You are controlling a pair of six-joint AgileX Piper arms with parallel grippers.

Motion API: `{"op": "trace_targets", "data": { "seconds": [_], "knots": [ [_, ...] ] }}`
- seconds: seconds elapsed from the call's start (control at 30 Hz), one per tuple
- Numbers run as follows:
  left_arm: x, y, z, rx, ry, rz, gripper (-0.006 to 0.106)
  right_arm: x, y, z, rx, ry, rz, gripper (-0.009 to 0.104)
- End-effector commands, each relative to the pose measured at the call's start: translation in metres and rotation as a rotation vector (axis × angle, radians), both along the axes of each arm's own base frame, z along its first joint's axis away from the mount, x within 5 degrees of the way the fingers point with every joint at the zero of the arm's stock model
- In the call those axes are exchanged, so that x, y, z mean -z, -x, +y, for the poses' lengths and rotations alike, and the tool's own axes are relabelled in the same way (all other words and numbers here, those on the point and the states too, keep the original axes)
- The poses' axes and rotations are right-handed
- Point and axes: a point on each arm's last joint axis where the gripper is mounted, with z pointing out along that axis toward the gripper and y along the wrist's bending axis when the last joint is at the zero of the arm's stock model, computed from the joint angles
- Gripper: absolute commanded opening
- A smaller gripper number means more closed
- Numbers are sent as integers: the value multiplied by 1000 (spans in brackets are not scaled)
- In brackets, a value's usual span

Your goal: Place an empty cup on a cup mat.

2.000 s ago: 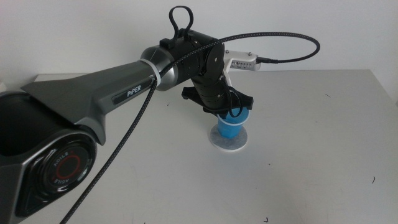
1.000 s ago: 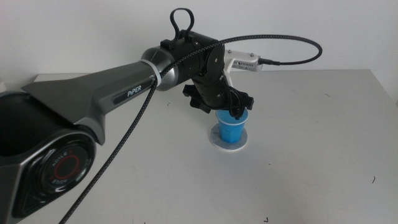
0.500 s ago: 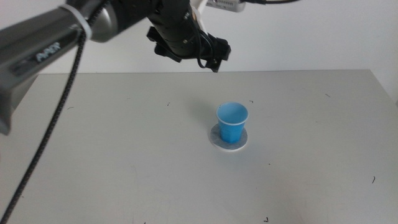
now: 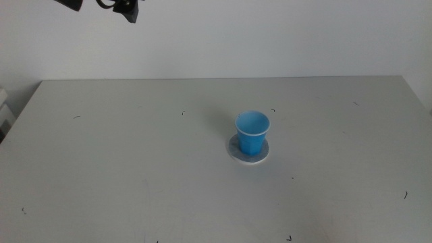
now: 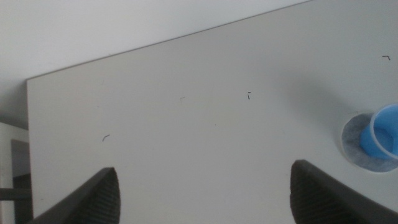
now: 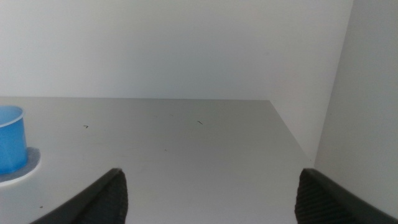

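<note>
Left hand [image 4: 101, 5] now off table [image 4: 135, 169].

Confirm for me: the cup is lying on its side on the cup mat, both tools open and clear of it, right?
Not quite: the cup stands upright on the cup mat, as the middle view shows. The rest holds: the left tool and right tool are open and clear of it.

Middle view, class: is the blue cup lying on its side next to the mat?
No, the blue cup stands upright on the round grey mat.

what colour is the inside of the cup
Light blue, paler than its bright blue outside; the cup shows it best in the middle view.
</note>
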Motion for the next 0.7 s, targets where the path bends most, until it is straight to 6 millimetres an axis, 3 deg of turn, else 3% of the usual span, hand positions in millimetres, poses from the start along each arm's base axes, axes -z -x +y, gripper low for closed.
{"op": "trace_targets", "data": {
  "seconds": [0.0,0.13,0.23,0.37,0.67],
  "knots": [
    [-30,21,11,23,-20,-96,105,-11,2,0,5,25,-106,94],
    [-38,32,16,68,-56,-112,105,-11,2,0,5,25,-106,94],
    [-43,52,24,82,-36,-187,105,-11,2,0,5,25,-106,94],
    [-37,75,40,85,6,-282,105,-11,2,0,5,25,-106,94],
    [22,129,91,-25,96,-422,105,-11,2,0,5,25,-106,94]
  ]
}}
